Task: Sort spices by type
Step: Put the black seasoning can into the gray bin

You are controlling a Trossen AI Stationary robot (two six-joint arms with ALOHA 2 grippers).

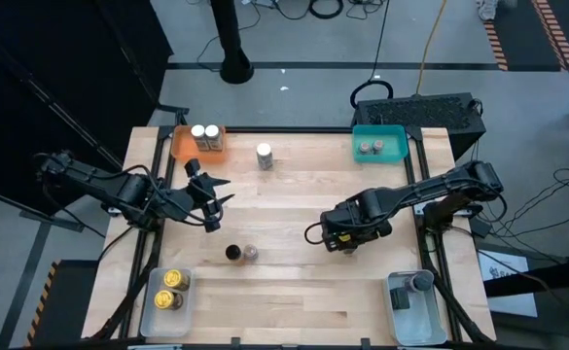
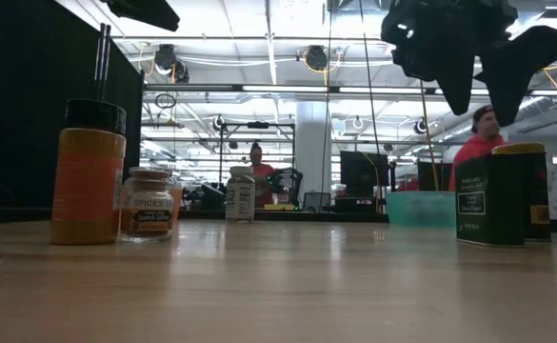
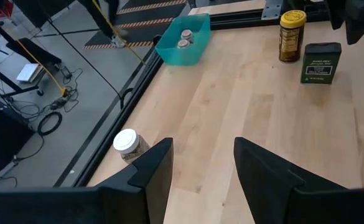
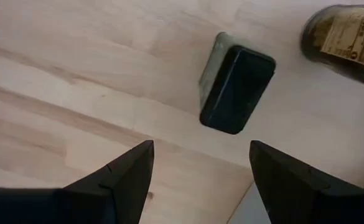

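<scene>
A dark rectangular spice tin and a gold-lidded spice jar stand upright on the wooden table. My right gripper hangs open right above them, pointing down, touching neither; in the high view my right gripper hides both. My left gripper is open and empty, raised over the table's left half. A black-lidded orange jar and a small brown-lidded jar stand side by side toward the near edge. A white-topped jar stands alone near the far edge.
An orange tray at the far left holds two white-topped jars. A teal tray at the far right holds two grey-lidded jars. Two clear trays hold jars: near left yellow ones, near right one. People show beyond the table.
</scene>
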